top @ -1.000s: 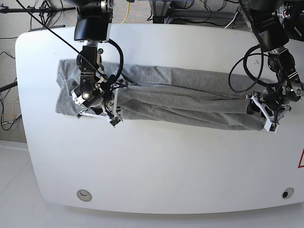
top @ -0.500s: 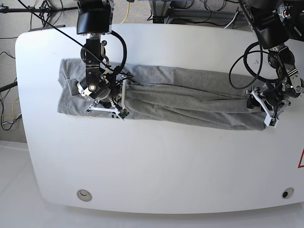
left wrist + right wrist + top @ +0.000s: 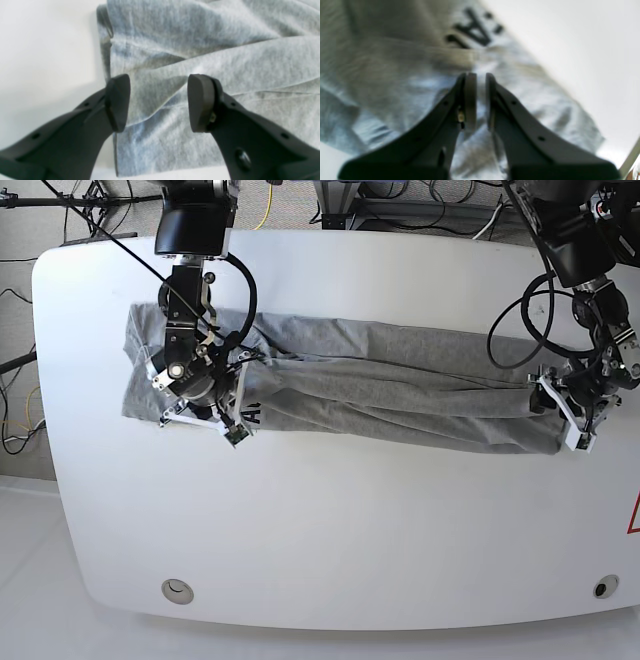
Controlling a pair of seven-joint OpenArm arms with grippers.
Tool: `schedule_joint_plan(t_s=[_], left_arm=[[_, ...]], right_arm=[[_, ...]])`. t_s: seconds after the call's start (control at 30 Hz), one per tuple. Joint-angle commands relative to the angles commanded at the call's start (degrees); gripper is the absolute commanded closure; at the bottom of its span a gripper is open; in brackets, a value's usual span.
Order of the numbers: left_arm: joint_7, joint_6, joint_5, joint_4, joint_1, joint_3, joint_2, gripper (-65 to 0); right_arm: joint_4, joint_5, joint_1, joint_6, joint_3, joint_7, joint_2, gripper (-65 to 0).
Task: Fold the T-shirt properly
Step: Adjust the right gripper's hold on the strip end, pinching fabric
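My left claw (image 3: pixel 159 103) gapes over the T-shirt (image 3: pixel 380 385); my right (image 3: pixel 481 75) is nearly closed, grip unclear; dragging 1 layer could bunch the folds

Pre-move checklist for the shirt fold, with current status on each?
1. T-shirt on the table: ok, laid in a long strip.
2. Left pincer open over cloth: ok, fingertips apart above the shirt's end.
3. Right pincer open: not ok, only a narrow gap between its fingertips.
4. Cloth gripped on either side: cannot tell for the right; not ok for the left, nothing pinched.
5. Layers flat: not ok, ridges and offset edges show.
6. Print covered: not ok, some black lettering shows.
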Motion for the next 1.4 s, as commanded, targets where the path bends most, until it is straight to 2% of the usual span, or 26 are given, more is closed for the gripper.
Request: schedule_joint_plan(t_s=[0.1, 0.17, 0.3, 0.5, 0.57, 0.97, 1.3, 1.4], left_arm=[[0.1, 0.0, 0.1, -0.1, 0.0, 0.0, 0.1, -33.6], [0.3, 0.0, -0.1, 0.2, 0.8, -0.3, -0.4, -33.5], [0.8, 0.0, -0.5, 1.1, 1.2, -1.2, -1.0, -33.6], [1.7, 0.0, -1.5, 4.3, 2.4, -3.3, -2.0, -34.1], [1.6, 0.0, -3.4, 6.4, 3.1, -3.9, -2.0, -34.7], [1.6, 0.0, -4.5, 5.3, 2.4, -2.6, -1.1, -34.6], [1.7, 0.0, -6.3, 5.8, 2.5, -2.4, -0.9, -34.8], [1.2, 0.0, -5.1, 6.1, 3.0, -1.9, 0.0, -34.8]], right_arm=[[1.6, 4.9, -0.1, 0.00, -0.5, -2.7, -0.2, -8.8], [3.7, 11.6, -0.4, 0.00, -1.6, -5.3, 0.0, -9.6], [5.8, 13.2, -0.6, 0.00, -1.6, -5.8, -0.1, -9.5], [7.1, 10.2, -0.8, 0.00, -1.8, -5.1, 0.0, -8.7], [6.9, 8.8, -0.7, 0.00, -1.2, -4.5, 0.1, -8.4], [5.2, 0.1, -2.0, 0.00, -1.3, -4.1, 0.1, -8.5], [5.0, 0.3, -3.9, 0.00, -0.8, -3.5, -0.2, -8.4], [5.5, 0.3, -4.3, 0.00, -0.3, -3.2, -0.1, -8.2]])
